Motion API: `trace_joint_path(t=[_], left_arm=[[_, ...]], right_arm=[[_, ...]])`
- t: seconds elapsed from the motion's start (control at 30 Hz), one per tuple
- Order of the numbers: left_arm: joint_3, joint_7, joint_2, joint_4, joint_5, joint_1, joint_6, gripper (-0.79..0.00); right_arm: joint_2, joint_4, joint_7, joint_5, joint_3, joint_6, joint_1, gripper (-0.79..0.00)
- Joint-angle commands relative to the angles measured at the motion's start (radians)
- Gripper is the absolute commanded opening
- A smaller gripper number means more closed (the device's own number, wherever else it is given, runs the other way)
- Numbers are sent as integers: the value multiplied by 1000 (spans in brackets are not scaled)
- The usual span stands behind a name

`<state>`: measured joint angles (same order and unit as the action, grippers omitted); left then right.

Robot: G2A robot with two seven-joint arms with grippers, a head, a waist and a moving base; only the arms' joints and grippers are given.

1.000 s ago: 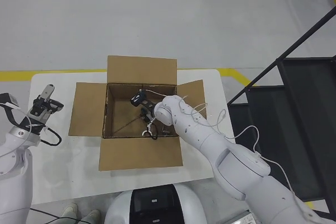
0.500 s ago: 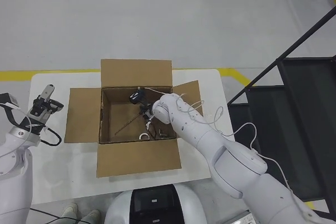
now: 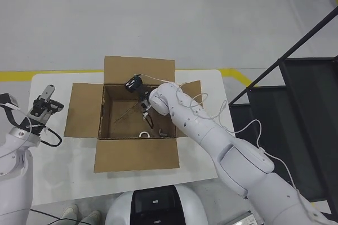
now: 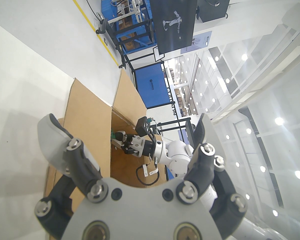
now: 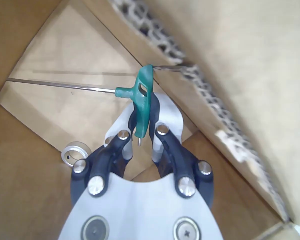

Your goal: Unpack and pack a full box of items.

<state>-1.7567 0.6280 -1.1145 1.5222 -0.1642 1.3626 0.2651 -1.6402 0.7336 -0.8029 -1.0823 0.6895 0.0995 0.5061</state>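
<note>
A brown corrugated cardboard box (image 3: pixel 136 154) stands open in the middle of the white, smooth table (image 3: pixel 62 169), its four flaps folded flat outward and the fluted edge of one wall showing raw in the right wrist view. The right claw (image 5: pixel 143 111) reaches down inside the box near its 12 o'clock wall and is clamped on a T-handle hex key (image 5: pixel 143 93). The key's green moulded plastic grip is pinched between the black pads, and its thin, bright steel shaft (image 5: pixel 60 86) runs out sideways above the box floor. A short, shiny metal ring (image 3: pixel 143 134) lies flat on the cardboard bottom at about 6 o'clock from that claw, apart from it. The left claw (image 3: pixel 45 98) hangs over the table edge at 9 o'clock from the box, well apart from it, its two fingers spread wide with nothing between them. The floor around is pale grey and matte, a yellow painted line (image 3: pixel 22 74) passes the table's 12 o'clock side, and black metal steps (image 3: pixel 304 95) stand at 3 o'clock.
</note>
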Motion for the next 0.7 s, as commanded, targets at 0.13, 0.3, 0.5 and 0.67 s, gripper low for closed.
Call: trace_joint_path(t=[0.13, 0.3, 0.5, 0.67], left_arm=[[0, 0, 0, 0, 0, 0, 0, 0], [0, 0, 0, 0, 0, 0, 0, 0], [0, 0, 0, 0, 0, 0, 0, 0], [0, 0, 0, 0, 0, 0, 0, 0]], right_arm=[[63, 270, -159, -92, 89, -85, 98, -785], [121, 584, -303, -183, 197, -110, 250, -785], [166, 873, -365, -237, 318, -95, 416, -785], [183, 986, -357, -271, 391, -107, 487, -785]])
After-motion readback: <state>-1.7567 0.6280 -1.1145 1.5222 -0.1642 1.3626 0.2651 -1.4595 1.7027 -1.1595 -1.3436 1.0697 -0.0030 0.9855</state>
